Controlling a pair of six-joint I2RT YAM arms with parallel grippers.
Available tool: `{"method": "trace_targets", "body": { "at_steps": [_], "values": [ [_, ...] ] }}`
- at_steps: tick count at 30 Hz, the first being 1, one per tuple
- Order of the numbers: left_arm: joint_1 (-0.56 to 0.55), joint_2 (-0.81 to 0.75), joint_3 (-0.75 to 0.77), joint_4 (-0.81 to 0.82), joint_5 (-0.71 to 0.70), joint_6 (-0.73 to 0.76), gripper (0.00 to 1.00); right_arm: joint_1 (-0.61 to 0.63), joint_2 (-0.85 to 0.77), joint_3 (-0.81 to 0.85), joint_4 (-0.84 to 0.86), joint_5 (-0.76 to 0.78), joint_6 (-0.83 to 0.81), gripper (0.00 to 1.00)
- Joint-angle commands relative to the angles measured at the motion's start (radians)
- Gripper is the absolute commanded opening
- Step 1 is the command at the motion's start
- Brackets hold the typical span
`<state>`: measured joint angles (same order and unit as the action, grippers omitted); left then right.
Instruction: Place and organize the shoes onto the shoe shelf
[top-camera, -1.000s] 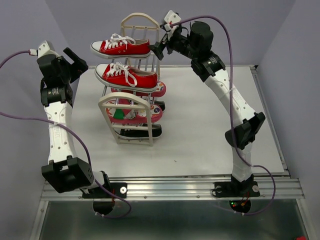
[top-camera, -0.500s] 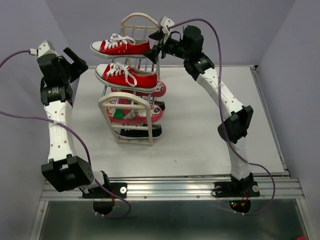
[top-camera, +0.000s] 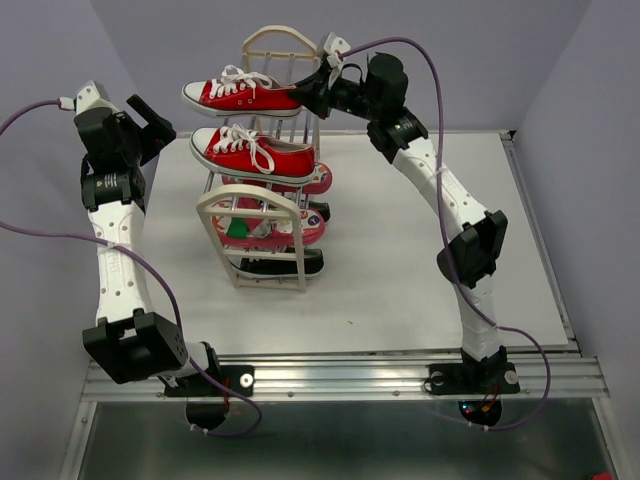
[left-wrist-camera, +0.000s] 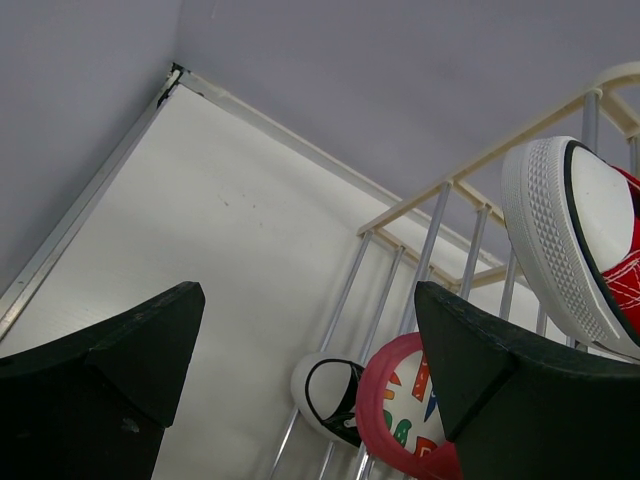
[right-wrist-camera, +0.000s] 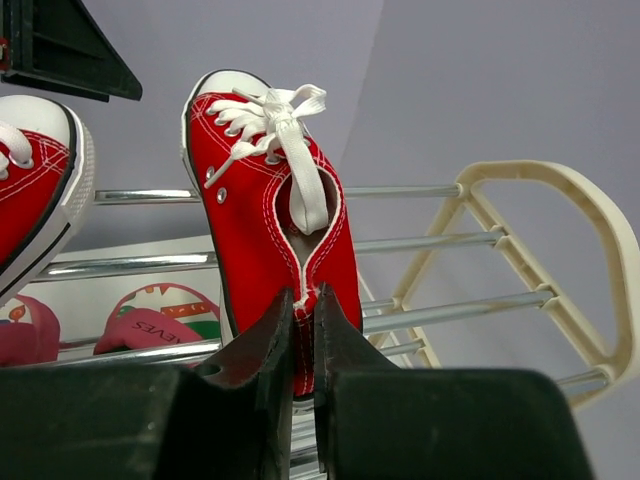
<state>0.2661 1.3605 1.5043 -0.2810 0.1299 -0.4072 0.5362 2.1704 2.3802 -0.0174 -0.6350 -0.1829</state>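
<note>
Shelf (top-camera: 246, 192) stands on the surface (top-camera: 420, 250), black sneaker (top-camera: 290, 264) and flip-flops (top-camera: 300, 230) low, near red sneaker (top-camera: 255, 152) on top. Left hand (top-camera: 152, 115) hangs beside it, fingers apart. Right hand (right-wrist-camera: 303, 295), fingers together, pinches the heel of the far red sneaker (right-wrist-camera: 265, 200).

Soft, even light from overhead. My top view is bright and crisp, and the pale grey table top (top-camera: 430, 270) is evenly lit, with no glare and shadows that barely register. Left wrist view now: my black left fingers (left-wrist-camera: 100, 380) loom as dark, featureless wedges, yet the white ribbed rubber toe cap (left-wrist-camera: 560, 240) reads sharp. Right wrist view: glints run along the thin grey metal rods (right-wrist-camera: 430, 240). My black right fingers (right-wrist-camera: 250, 400) are near-black and a touch soft, and the red canvas sneaker with white laces (right-wrist-camera: 270, 230) is vivid and in focus.
</note>
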Motion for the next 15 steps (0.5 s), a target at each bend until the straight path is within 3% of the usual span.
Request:
{"method": "trace_targets", "body": {
  "at_steps": [1,15],
  "values": [
    [0.005,-0.023,0.03,0.034,-0.001,0.008,0.99,-0.005,-0.103,-0.01,0.074,0.035,-0.001,0.01],
    [0.005,-0.034,0.011,0.045,0.008,-0.01,0.99,-0.005,-0.204,-0.058,0.03,0.095,-0.033,0.01]
  ]
}}
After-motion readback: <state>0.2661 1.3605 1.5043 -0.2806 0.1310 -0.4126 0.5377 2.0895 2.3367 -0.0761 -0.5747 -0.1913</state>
